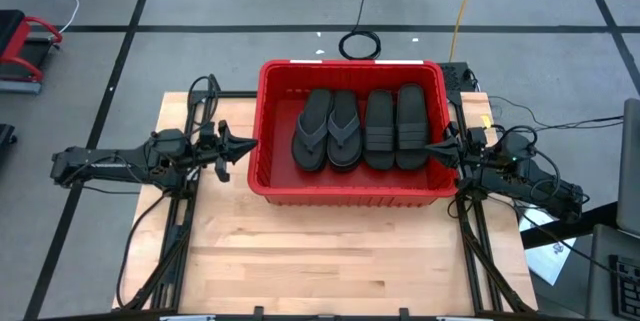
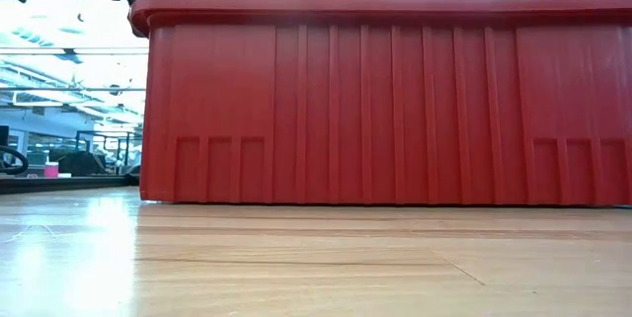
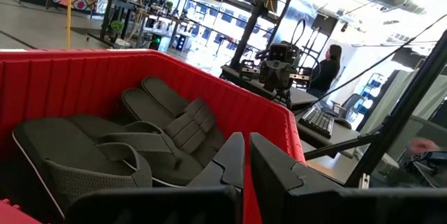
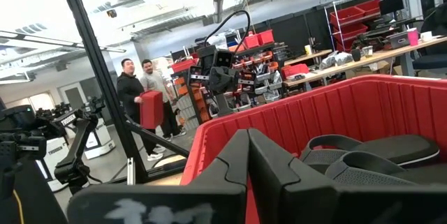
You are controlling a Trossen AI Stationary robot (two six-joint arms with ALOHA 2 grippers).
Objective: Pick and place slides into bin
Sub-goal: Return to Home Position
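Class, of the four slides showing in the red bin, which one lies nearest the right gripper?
The wide-strap slide at the row's end, beside the right gripper; the other three lie farther from it.

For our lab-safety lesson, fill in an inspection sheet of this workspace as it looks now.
Surface: wooden table, red bin at its far middle.
Job's things: four slides visible side by side in the bin.
Clutter: papers off the table's right edge.
Grippers: left gripper shut at the bin's left rim; right gripper shut at its right rim.
Cables: black coil and yellow cable on the floor behind.
Surroundings: workshop, several people far off.
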